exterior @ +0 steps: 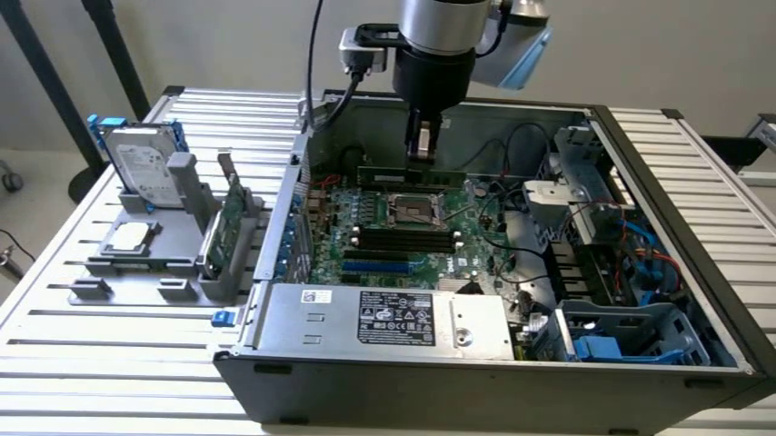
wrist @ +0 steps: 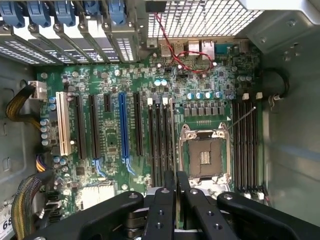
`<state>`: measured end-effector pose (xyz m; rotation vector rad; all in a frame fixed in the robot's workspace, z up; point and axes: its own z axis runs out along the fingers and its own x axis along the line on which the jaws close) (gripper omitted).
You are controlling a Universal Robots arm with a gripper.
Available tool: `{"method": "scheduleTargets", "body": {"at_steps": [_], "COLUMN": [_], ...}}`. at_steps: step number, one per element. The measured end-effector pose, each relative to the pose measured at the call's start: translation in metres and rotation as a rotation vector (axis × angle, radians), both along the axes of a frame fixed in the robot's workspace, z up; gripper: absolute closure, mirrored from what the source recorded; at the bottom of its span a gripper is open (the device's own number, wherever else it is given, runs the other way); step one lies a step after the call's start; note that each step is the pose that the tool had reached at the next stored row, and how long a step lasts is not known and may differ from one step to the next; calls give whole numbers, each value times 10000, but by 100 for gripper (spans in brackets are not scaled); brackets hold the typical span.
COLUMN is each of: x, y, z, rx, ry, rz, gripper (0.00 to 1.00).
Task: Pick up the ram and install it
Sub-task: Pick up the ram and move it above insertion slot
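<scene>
The hand [exterior: 422,160] grips the ram [exterior: 383,174] mid-length, just beside the CPU socket [exterior: 413,208], its long axis parallel to the memory slots [exterior: 401,240].

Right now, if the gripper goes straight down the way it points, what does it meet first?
Probably the motherboard, about the memory slots beside the CPU socket; the ram held in the gripper would touch first. Which slot is unclear.

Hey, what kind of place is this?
Likely a robotics lab bench for computer assembly: an open PC case with its motherboard exposed sits on a slatted metal table, and the gripper holds the ram inside the case.
</scene>
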<state>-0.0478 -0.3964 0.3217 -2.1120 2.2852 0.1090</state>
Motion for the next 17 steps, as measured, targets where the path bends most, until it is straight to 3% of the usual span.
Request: {"method": "scheduleTargets", "body": {"at_steps": [3, 11, 17], "x": [5, 25, 26], "y": [21, 64, 64], "z": [-28, -125, -231], "rx": [-159, -454, -544], "ry": [1, -1, 1], "rz": [0, 1, -2], "gripper": [86, 86, 86]}}
